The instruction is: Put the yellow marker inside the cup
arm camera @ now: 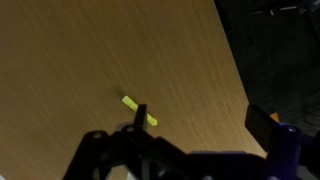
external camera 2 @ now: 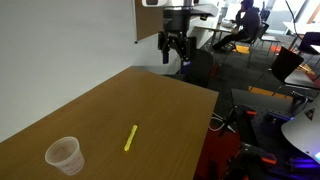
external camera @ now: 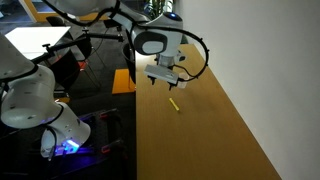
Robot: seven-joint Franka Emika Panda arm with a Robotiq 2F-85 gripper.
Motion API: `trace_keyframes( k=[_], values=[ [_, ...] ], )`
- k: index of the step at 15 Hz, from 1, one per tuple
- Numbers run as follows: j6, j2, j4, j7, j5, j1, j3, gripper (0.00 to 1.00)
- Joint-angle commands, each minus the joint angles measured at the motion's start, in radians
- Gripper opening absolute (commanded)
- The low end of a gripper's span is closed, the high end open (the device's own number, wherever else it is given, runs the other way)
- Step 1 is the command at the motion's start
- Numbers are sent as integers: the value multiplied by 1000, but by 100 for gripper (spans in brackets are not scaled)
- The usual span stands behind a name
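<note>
Wrist view shows the yellow marker (arm camera: 139, 111) lying flat on the wooden table (arm camera: 90, 50); in an exterior view the cup (external camera 2: 64, 155) stands upright, apart from it. The gripper (external camera 2: 174, 50) hangs high above, fingers spread, holding nothing. It should probably descend centred on the marker, with fingers across its length, and close at the middle.

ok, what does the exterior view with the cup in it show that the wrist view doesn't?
Only that exterior view: the cup at the near end of the table, and the whole gripper hanging above the far end, fingers apart. Only the wrist view: a close look down past a dark finger that overlaps the yellow marker in the image. Both: the yellow marker lying flat on the wooden table, not held.
</note>
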Motion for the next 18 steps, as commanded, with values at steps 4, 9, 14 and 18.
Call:
trace_keyframes(
  k=[4,9,14,18],
  values=[
    [5,30,4,-31,4,-17,27,100],
    [42,66,11,-24,-57,-6,44,100],
    [239,179,6,-61,-183,4,100,100],
    [389,289,13,-148,-203,-13,145,100]
  ],
)
